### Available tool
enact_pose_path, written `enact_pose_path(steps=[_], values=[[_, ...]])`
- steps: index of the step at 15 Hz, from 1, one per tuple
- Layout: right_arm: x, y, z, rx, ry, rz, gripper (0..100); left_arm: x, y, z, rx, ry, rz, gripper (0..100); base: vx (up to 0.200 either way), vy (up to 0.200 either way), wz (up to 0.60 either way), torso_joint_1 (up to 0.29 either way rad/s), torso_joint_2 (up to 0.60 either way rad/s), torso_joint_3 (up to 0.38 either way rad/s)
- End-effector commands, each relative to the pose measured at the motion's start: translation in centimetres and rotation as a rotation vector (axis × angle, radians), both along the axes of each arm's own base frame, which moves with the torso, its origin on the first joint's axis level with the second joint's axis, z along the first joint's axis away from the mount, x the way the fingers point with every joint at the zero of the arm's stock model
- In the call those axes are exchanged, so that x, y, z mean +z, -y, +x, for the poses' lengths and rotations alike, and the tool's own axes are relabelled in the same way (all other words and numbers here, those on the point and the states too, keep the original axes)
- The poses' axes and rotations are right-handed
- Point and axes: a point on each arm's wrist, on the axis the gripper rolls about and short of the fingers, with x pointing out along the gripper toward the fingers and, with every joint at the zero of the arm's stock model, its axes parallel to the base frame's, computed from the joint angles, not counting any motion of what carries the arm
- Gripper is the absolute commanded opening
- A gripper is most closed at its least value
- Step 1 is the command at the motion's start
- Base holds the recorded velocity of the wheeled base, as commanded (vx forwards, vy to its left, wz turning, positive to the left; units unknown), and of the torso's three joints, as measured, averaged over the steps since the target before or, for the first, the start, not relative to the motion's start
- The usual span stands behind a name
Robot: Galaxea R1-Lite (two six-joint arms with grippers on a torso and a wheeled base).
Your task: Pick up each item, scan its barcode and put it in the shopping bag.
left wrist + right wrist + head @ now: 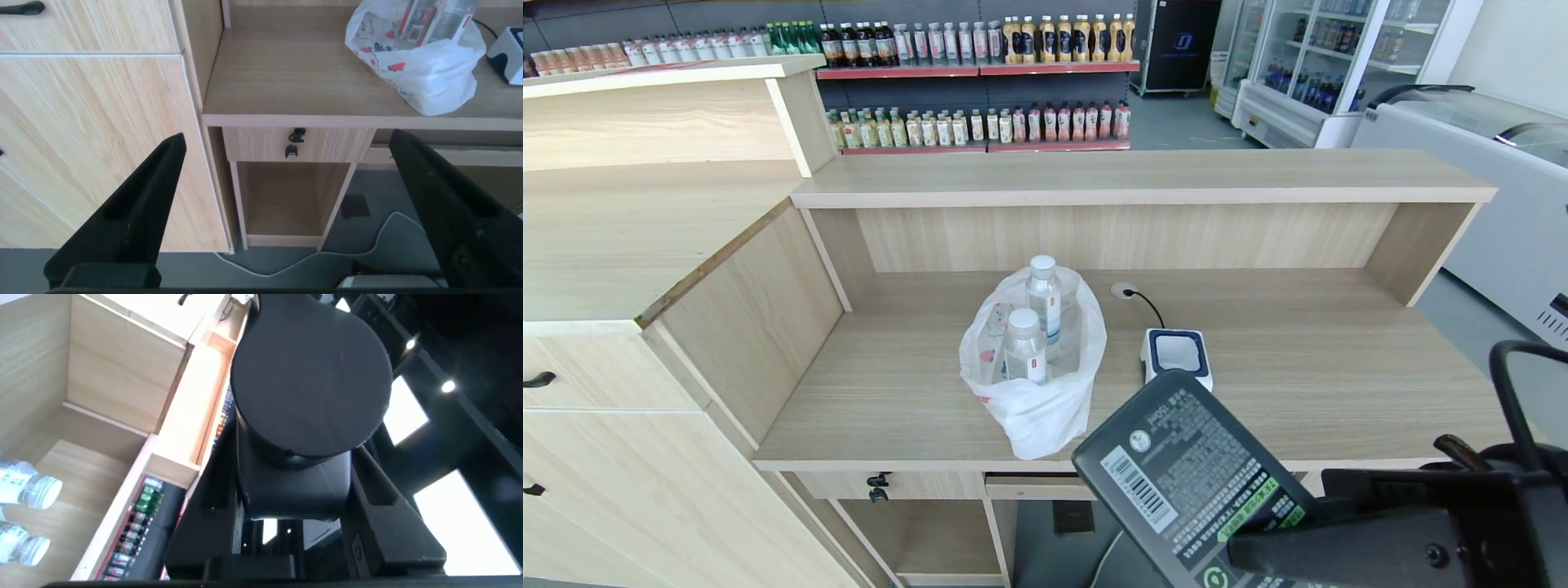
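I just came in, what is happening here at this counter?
A robot is working through a checkout. Its right gripper is shut on a dark container, held on the near side of the scanner, with the barcode label turned up toward the head camera. Two clear bottles already stand in the white shopping bag on the counter, beside the scanner. The left gripper is open and empty, low in front of the counter.

Matt black plastic container (1184, 482) between matt black fingers (1339, 551), crinkly thin plastic shopping bag (1045, 416) beyond them, matt wood-grain counter (1298, 359)
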Motion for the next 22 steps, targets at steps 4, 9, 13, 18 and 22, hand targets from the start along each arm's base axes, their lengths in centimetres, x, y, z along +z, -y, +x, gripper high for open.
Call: enact_pose_path(steps=[4,9,13,18,22], values=[[1.2,3.2,3.7,-0.282,-0.252,0.073,0,0.0,0.0,0.0,0.000,0.001,0.000,100,0.000,0.000,0.00,0.000,0.00,0.000],[0.2,13.2,4.2,-1.105,-0.966,0.616,0,0.0,0.0,0.0,0.000,0.001,0.000,100,0.000,0.000,0.00,0.000,0.00,0.000],[-0.4,15.0,2.0,-1.203,-1.180,0.786,0,0.0,0.0,0.0,0.000,0.001,0.000,100,0.000,0.000,0.00,0.000,0.00,0.000],[-0.1,14.9,2.5,-1.131,-1.318,0.893,0,0.0,0.0,0.0,0.000,0.001,0.001,100,0.000,0.000,0.36,0.001,0.00,0.003],[0.2,15.9,7.6,-1.173,-1.499,1.181,0,0.0,0.0,0.0,0.000,0.001,0.000,100,0.000,0.000,0.60,0.013,0.00,0.004]])
